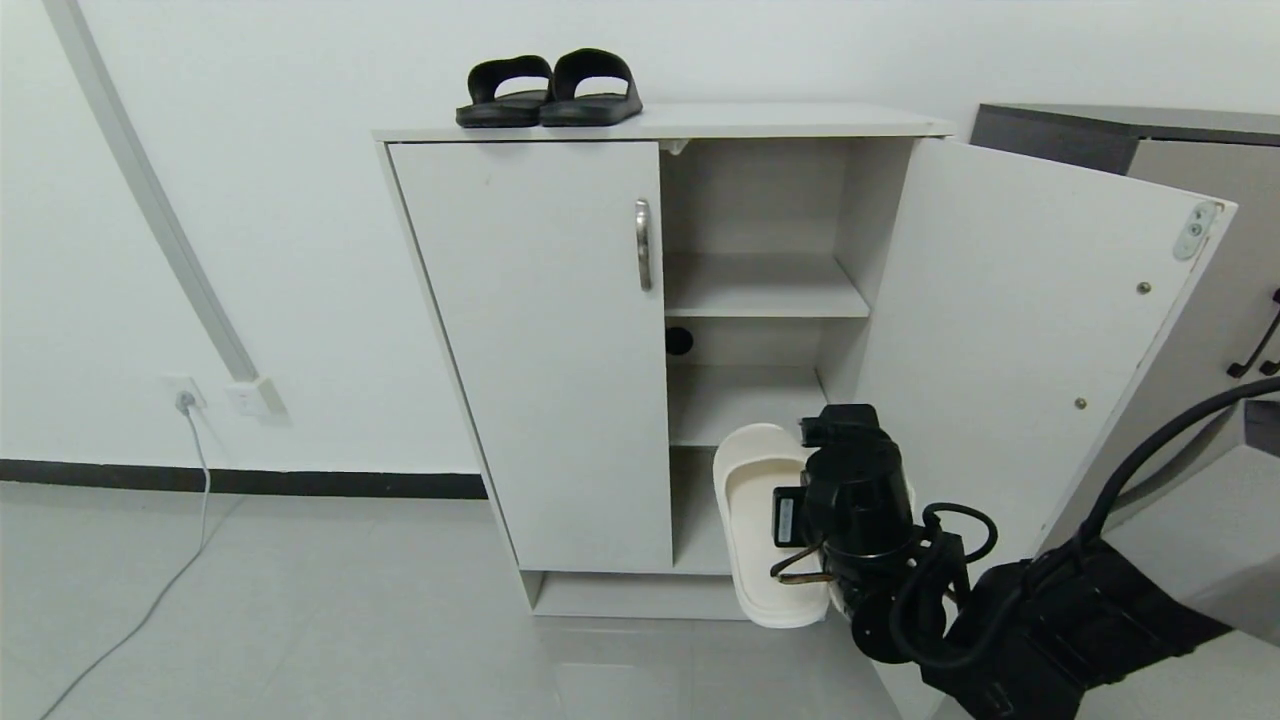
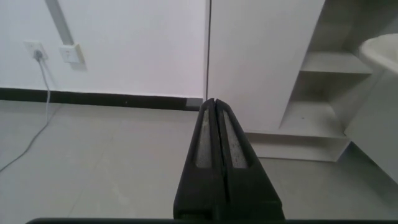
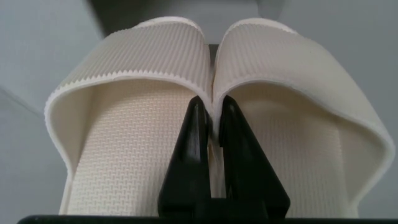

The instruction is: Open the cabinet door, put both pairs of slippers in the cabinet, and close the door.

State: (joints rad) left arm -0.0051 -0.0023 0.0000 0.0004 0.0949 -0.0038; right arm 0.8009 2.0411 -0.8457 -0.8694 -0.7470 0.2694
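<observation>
— Between the right gripper's (image 3: 213, 107) jaws, what's held, and how far along are we?
— They're clamped on the touching inner edges of the cream ribbed foam slippers (image 3: 137, 106). The white laminate cabinet (image 1: 530, 350) has its right door (image 1: 1010, 330) open, and the lowest shelf (image 1: 693, 520) lies just beyond the jaws. The black rubber slippers (image 1: 548, 90) sit on top, well above; moving them and closing the door are left.
— Anything unclear?
— Whether the cream pair touches the shelf. The left gripper's (image 2: 214, 112) jaws are together, empty.

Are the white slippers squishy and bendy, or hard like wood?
Probably bendy: the white slippers look like foam, and their straps press together where the right gripper pinches them. Likely light, since one pinch holds both. Ribbed insides should resist slipping.
</observation>
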